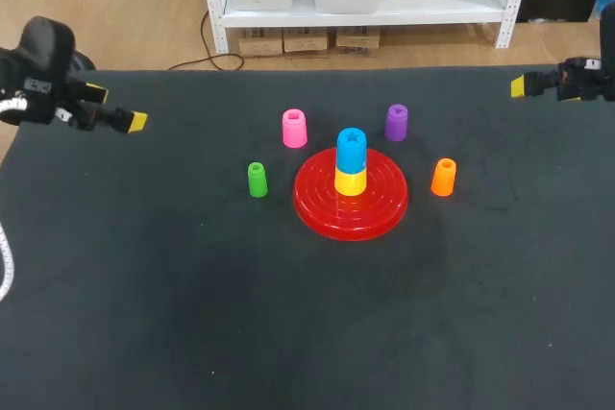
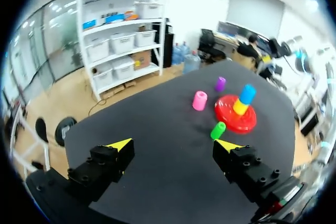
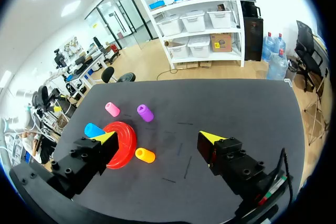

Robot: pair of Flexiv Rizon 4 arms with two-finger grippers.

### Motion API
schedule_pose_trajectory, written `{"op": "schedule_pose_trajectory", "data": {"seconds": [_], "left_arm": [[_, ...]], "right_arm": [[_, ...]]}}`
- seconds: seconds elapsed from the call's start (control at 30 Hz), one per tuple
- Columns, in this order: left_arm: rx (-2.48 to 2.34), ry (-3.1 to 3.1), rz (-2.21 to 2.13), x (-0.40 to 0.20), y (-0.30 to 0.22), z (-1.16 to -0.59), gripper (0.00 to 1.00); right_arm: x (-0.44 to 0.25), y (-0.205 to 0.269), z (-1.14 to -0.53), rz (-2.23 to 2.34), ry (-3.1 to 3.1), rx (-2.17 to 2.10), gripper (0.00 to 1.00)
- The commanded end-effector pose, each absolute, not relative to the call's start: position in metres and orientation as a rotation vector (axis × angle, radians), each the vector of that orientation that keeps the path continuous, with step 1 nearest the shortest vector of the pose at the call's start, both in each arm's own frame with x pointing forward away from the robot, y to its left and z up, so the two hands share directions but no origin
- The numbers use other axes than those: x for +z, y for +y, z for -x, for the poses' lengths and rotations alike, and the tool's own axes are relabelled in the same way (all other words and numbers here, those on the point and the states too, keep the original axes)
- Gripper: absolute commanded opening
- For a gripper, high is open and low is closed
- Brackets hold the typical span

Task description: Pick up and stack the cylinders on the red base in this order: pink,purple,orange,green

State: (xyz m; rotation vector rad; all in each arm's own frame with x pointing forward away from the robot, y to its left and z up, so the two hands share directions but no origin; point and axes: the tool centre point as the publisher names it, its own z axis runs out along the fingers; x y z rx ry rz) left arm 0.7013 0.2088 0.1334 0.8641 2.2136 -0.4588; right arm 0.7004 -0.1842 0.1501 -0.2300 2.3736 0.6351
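Four loose plastic cylinders stand upright on the black worktop (image 1: 288,333), grouped around the round red ribbed base (image 1: 384,210). None of them touches it.

- Pink cylinder (image 1: 294,129): just beyond the base's far left edge.
- Purple cylinder (image 1: 396,122): just beyond the base's far right edge.
- Orange cylinder (image 1: 443,177): just beside the base's right edge.
- Green cylinder (image 1: 257,180): near the base's left edge.

At the centre of the base stands a yellow cylinder (image 1: 350,182), with a blue cylinder (image 1: 351,149) stacked directly on top.

The left claw (image 2: 173,145) hangs over the worktop's far left corner, well apart from all the cylinders. Its fingers are spread wide and nothing is between them.

The right claw (image 3: 157,137) hangs at the worktop's far right edge, also well apart from the cylinders. Its fingers are spread wide and hold nothing.
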Motion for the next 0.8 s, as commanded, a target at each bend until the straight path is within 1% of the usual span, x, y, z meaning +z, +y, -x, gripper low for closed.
{"op": "schedule_pose_trajectory", "data": {"seconds": [0.03,0.13,0.17,0.5,0.67,0.8], "left_arm": [[-0.501,2.092,-1.342,0.132,0.212,-0.709,1.00],[-0.506,2.104,-1.276,0.136,0.206,-0.718,1.00],[-0.396,2.094,-1.205,0.137,0.201,-0.722,1.00],[-0.438,2.041,-1.216,0.138,0.202,-0.720,1.00],[-0.766,1.754,-1.540,0.145,0.200,-0.693,1.00],[-0.916,1.552,-1.772,0.150,0.202,-0.676,1.00]], "right_arm": [[0.150,-0.184,-0.700,0.230,2.374,0.635,1.00],[0.150,-0.184,-0.700,0.230,2.374,0.635,1.00],[0.150,-0.184,-0.700,0.230,2.374,0.635,1.00],[0.150,-0.184,-0.700,0.230,2.374,0.635,1.00],[0.150,-0.184,-0.700,0.230,2.374,0.635,1.00],[0.150,-0.184,-0.700,0.230,2.374,0.635,1.00]]}}
